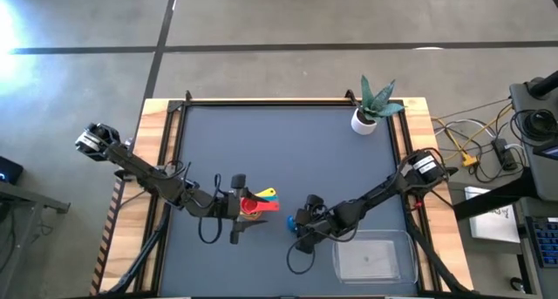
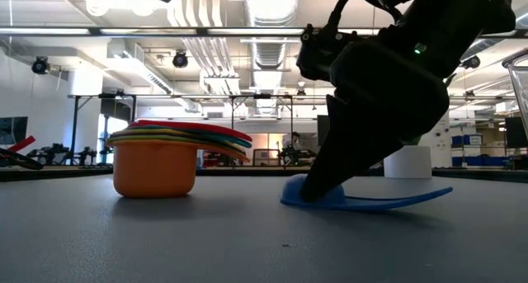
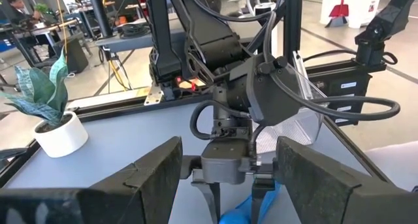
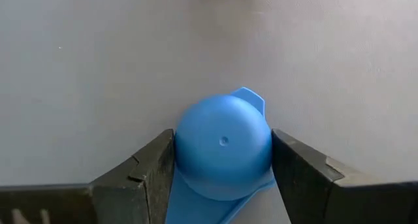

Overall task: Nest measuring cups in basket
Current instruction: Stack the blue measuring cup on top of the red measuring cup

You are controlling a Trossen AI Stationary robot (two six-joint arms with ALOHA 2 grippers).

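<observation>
A blue measuring cup (image 4: 223,145) lies upside down on the grey table, rim down, and my right gripper (image 4: 222,138) is shut on it, just left of the clear basket (image 1: 370,255). In the low view the cup's flat handle (image 2: 404,202) sticks out from under the gripper (image 2: 330,180). A nested stack of measuring cups (image 2: 157,163), orange outermost with red on top, stands upright on its base near the table's middle (image 1: 258,203). My left gripper (image 1: 235,210) hangs open above the table beside that stack, touching nothing. My right gripper pinches the blue cup's round bowl (image 4: 186,149) between its two fingers, one on each side of the dome. The fingers slant down from above and from the table's right. The cup sits upside down with its rim and handle on the table.
A white pot with a green plant (image 1: 366,116) stands at the table's far right corner. The basket (image 3: 302,123) lies at the near right. Wooden rails (image 1: 161,159) border the table. Bare grey surface stretches across the far half.
</observation>
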